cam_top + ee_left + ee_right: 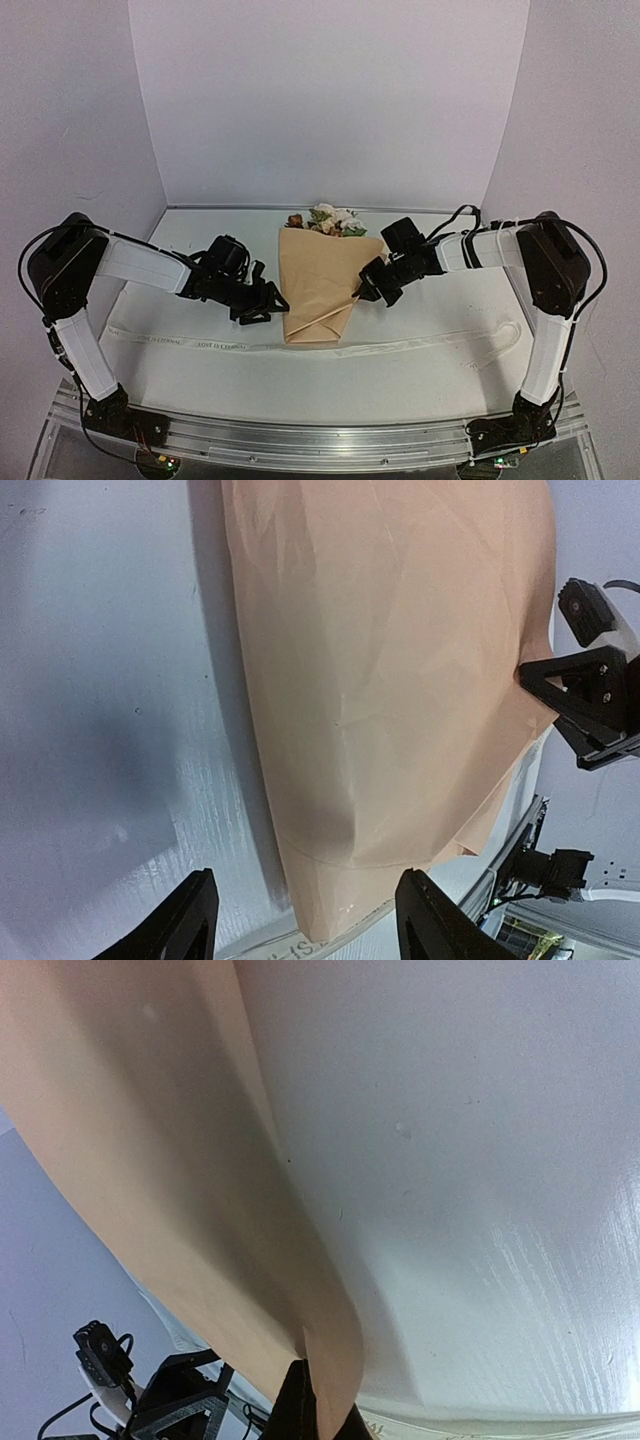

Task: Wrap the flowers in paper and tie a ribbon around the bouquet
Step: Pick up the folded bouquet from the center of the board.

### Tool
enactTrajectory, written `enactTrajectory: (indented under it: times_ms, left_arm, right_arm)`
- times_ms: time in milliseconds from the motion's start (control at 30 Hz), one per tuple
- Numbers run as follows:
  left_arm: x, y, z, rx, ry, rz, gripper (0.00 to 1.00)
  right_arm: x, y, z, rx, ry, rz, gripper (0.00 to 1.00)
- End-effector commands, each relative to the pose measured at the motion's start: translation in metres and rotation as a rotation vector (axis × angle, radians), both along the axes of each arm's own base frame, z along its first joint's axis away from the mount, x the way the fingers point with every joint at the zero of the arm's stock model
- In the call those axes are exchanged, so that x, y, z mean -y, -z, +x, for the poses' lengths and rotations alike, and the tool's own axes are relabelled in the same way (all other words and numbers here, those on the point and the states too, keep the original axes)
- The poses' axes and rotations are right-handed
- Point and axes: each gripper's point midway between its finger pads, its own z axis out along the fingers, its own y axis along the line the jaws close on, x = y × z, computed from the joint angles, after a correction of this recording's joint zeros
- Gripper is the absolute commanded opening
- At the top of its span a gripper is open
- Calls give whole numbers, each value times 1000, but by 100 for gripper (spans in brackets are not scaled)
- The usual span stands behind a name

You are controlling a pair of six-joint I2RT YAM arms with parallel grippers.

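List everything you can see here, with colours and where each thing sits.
bouquet: one, peach-tan paper cone with pink, rust and cream roses at its far end, lying mid-table.
ribbon: one, creamy white with dark lettering, flat left to right across the table at the bouquet's near tip.
table: one, white, under everything.
left gripper: one, black, open, beside the bouquet's left edge.
right gripper: one, black, shut on the bouquet's right paper edge.

Top cam high, behind; wrist cams close on paper (380,680) (shared).
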Motion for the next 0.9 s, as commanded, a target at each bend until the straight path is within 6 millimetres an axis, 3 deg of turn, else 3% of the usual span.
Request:
enactTrajectory:
  times_ms: [0, 467, 867]
  left_arm:
    - [16, -26, 12, 32, 22, -82, 63]
    - [-7, -31, 8, -5, -10, -22, 60]
    - [-24, -34, 9, 6, -76, 4, 60]
  right_arm:
    - [-12, -36, 12, 41, 40, 85, 0]
    - [-18, -50, 9, -1, 134, 232, 0]
    - [-13, -59, -27, -33, 92, 276, 0]
